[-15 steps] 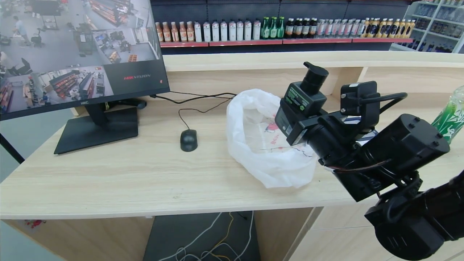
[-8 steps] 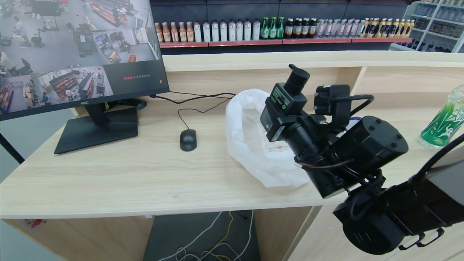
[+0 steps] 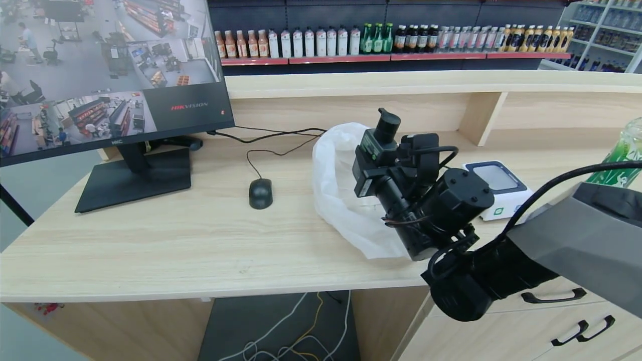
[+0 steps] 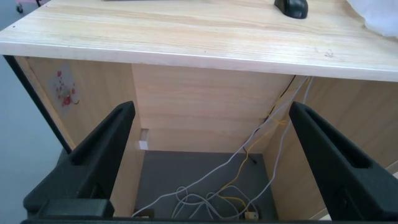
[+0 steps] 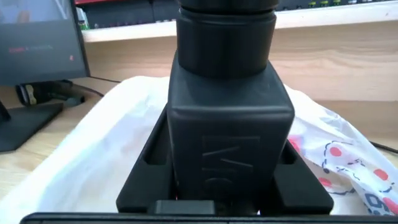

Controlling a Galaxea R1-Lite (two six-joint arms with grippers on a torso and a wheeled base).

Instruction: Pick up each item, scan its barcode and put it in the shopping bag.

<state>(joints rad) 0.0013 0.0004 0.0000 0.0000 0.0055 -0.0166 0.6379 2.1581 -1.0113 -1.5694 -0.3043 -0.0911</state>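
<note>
R gripper: clamped on black bottle, over shopping bag. L gripper: wide open, empty, near counter front.

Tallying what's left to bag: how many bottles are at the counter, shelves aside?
2. A black bottle held in the right tool over the shopping bag; a green bottle at the right end of the counter. The bag may hide more.

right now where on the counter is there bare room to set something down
Free: front strip of the counter, from monitor stand to shopping bag, before the mouse. Crowded: right end: right gripper with black bottle, scanner, green bottle.
</note>
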